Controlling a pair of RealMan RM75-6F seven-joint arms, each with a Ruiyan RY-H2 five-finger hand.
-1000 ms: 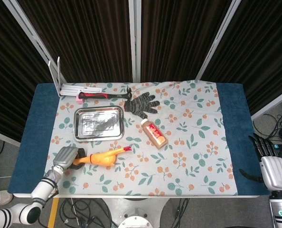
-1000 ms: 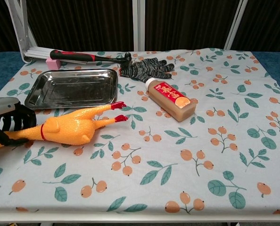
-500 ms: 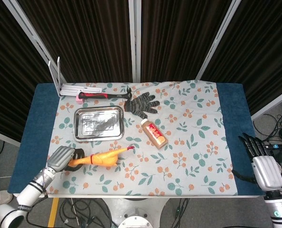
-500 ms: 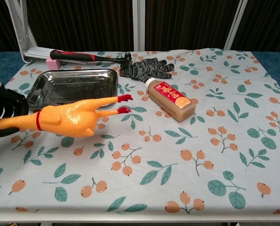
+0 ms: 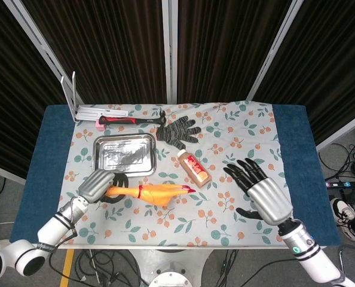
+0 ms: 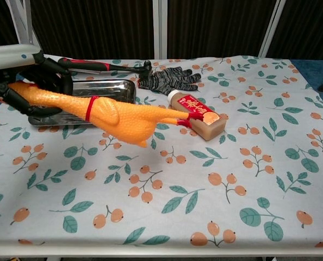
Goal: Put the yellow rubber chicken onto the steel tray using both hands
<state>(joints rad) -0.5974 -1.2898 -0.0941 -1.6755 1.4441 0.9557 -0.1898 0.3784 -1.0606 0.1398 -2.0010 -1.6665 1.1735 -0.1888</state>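
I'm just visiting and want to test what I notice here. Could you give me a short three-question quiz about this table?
1. True or false: the rubber chicken already lies in the steel tray.
2. Which hand holds the chicken: A) left hand B) right hand C) both?
3. Fill in: the knitted glove lies beside the head of the ______.

Key: 1 false, it is held up beside the tray. 2 A. 3 hammer.

Dark pleated curtains (image 5: 225,48) behind — floral-clothed table (image 5: 237,143), cables on floor (image 5: 351,161).
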